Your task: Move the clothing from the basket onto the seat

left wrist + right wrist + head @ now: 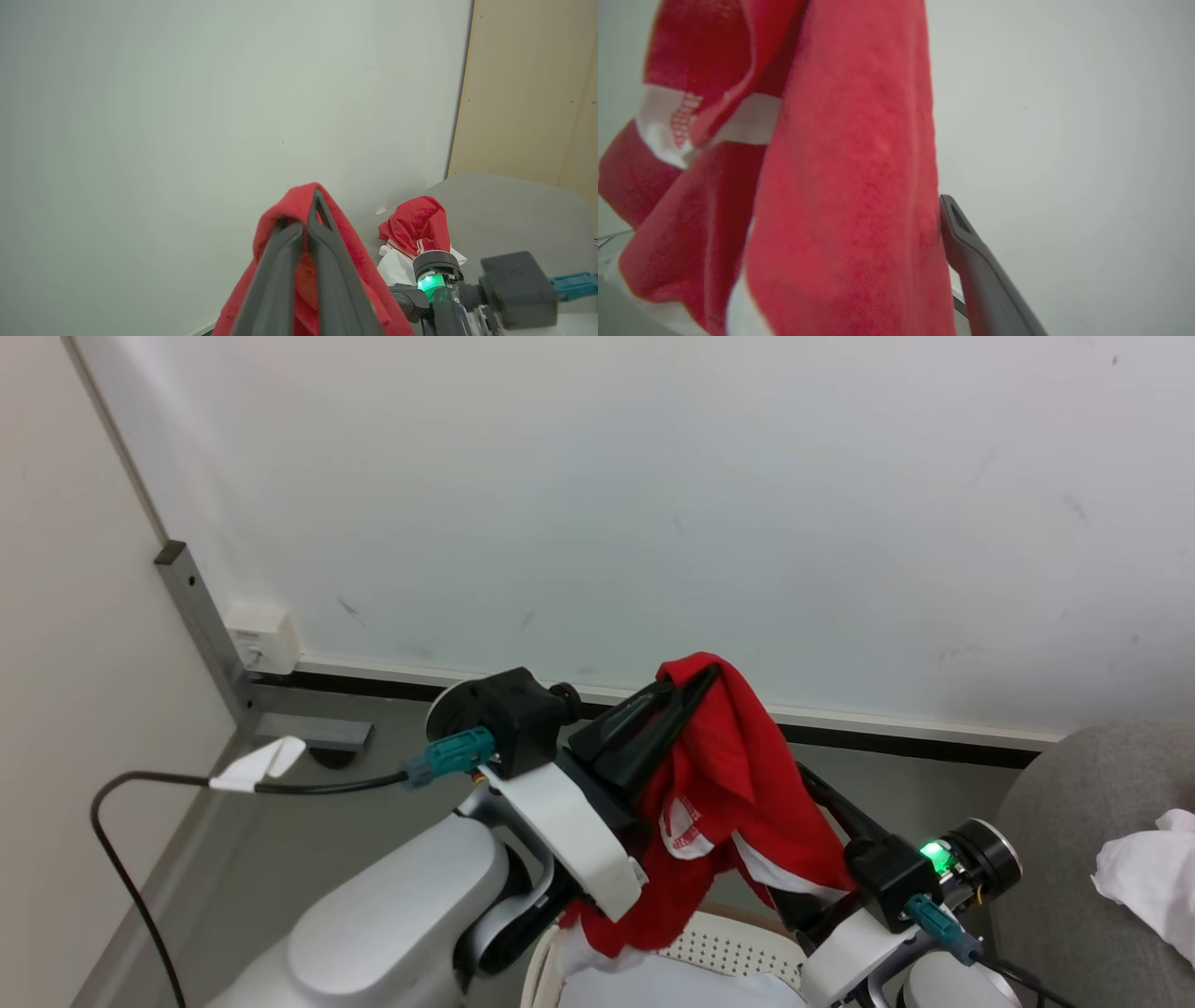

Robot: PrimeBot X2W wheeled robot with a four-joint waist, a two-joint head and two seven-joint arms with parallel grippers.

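My left end effector [702,679] clamps the red garment [738,756] above the basket [728,943]; the grey sofa [1055,803] lies to my right, past my right end effector [810,782], fingers spread.

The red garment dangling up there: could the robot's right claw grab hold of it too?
Probably yes: the right gripper stands open with the red garment, held up by the left gripper, hanging against its finger.
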